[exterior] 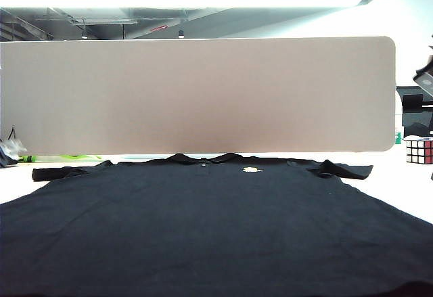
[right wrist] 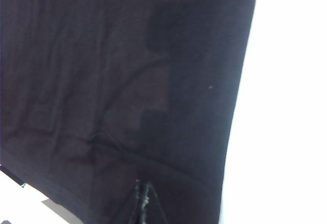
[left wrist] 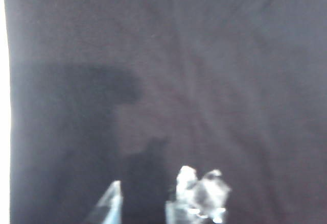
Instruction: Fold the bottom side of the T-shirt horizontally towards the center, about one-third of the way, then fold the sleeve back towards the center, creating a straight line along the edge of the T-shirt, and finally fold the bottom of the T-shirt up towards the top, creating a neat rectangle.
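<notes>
The black T-shirt (exterior: pixel 203 216) lies spread flat on the table, collar (exterior: pixel 206 157) at the far side and a small yellow-green logo (exterior: pixel 252 170) on the chest. Little of my arms shows in the exterior view. In the left wrist view my left gripper (left wrist: pixel 153 203) hangs over black cloth (left wrist: pixel 204 81) near the shirt's side edge, its pale fingertips (left wrist: pixel 115 201) standing apart with nothing held. In the right wrist view my right gripper (right wrist: pixel 143 189) hovers over the shirt (right wrist: pixel 102 71) with its tips pressed together, close to the bottom of the T-shirt (right wrist: pixel 46 180) and its side edge.
A tall tan divider panel (exterior: pixel 196 94) stands right behind the collar. A Rubik's cube (exterior: pixel 419 151) sits at the far right. White table (right wrist: pixel 291 106) shows beside the shirt's edge, and a thin strip of the table (left wrist: pixel 4 132) shows in the left wrist view.
</notes>
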